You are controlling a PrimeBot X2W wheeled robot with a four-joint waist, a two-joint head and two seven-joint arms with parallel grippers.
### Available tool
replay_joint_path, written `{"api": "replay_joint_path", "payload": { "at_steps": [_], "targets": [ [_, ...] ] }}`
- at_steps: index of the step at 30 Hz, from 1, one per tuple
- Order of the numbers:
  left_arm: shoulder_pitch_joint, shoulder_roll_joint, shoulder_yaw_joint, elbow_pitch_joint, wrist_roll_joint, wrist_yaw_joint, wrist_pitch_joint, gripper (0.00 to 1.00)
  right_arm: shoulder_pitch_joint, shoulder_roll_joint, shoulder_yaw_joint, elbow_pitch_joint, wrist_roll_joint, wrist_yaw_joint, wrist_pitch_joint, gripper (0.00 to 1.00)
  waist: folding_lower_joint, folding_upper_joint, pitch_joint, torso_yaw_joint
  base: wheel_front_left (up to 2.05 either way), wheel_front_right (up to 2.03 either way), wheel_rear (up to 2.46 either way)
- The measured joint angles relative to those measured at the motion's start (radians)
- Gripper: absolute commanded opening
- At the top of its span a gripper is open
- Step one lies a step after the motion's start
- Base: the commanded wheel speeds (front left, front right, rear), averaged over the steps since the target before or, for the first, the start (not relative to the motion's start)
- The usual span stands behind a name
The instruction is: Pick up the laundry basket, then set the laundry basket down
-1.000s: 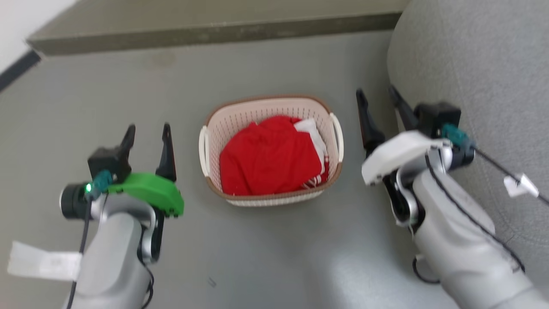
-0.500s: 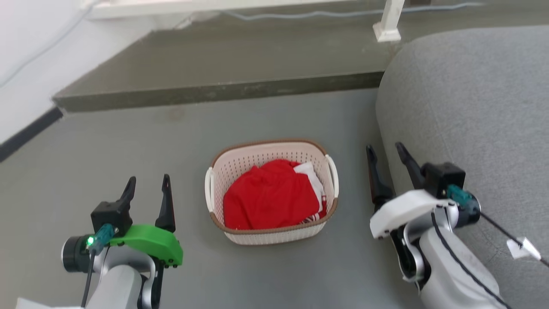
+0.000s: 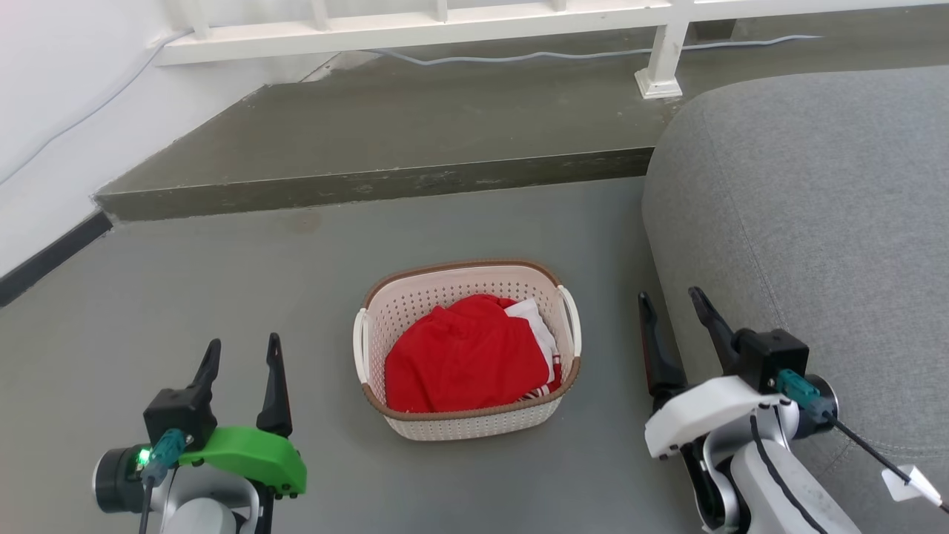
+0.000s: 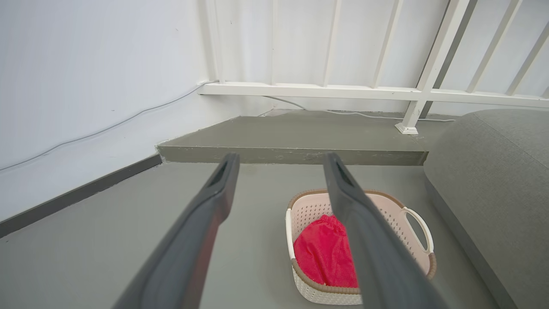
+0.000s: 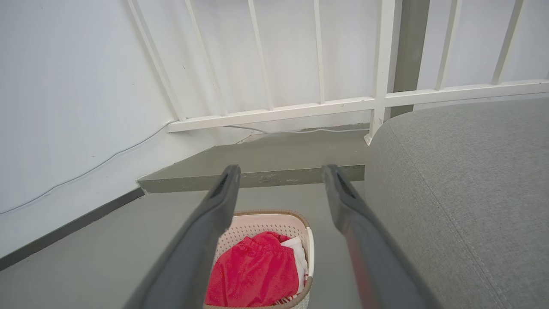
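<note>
1. Head view showed the left gripper (image 3: 244, 341) nearest me, off the left side of the laundry basket (image 3: 474, 429) and well apart from it, its two fingers spread with nothing between them.
2. The right gripper (image 3: 669, 295) stood off the basket's right side, closer to it than the left one. Its fingers were likewise spread and empty, in the narrow lane between the basket and the grey sofa (image 3: 815, 222).
3. The basket sat upright on the floor (image 3: 222, 282) between the two, holding a red garment (image 3: 463, 360) and a bit of white cloth (image 3: 535, 317).
4. I judged the step in hand to be the withdrawal after the set-down. Each gripper would do best to keep drawing back from the handle on its own side, left handle (image 3: 359, 334) and right handle (image 3: 572, 320), and close empty.
5. Leaving the basket on the floor should keep the clothes in; the right arm had little room beside the sofa.
6. Beyond the basket lay a raised step (image 3: 371, 185), and behind that a white railing (image 3: 445, 22).
</note>
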Motion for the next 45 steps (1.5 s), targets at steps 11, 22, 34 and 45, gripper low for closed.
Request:
{"api": "replay_joint_path", "payload": {
  "at_steps": [11, 22, 34, 45],
  "targets": [
    [0.038, 0.0, 0.032, -0.055, 0.03, 0.008, 0.0, 1.0, 0.047, 0.004, -0.017, -0.049, -0.035, 0.0, 0.0, 1.0, 0.0, 0.0, 0.001, -0.003, 0.0, 0.0, 0.0],
    [0.061, -0.005, 0.046, -0.084, 0.042, 0.008, 0.0, 1.0, 0.069, 0.006, -0.021, -0.079, -0.051, 0.0, 0.0, 1.0, 0.0, 0.0, 0.004, -0.005, 0.0, 0.0, 0.0],
    [0.091, -0.015, 0.059, -0.088, 0.062, 0.009, 0.0, 1.0, 0.089, 0.007, -0.021, -0.109, -0.049, 0.0, 0.0, 1.0, 0.0, 0.0, 0.003, -0.005, 0.0, 0.0, 0.0],
    [0.103, -0.019, 0.065, -0.088, 0.065, 0.009, 0.0, 1.0, 0.105, 0.007, -0.019, -0.117, -0.043, 0.0, 0.0, 1.0, 0.0, 0.0, -0.004, -0.004, 0.0, 0.0, 0.0]
  ]
}}
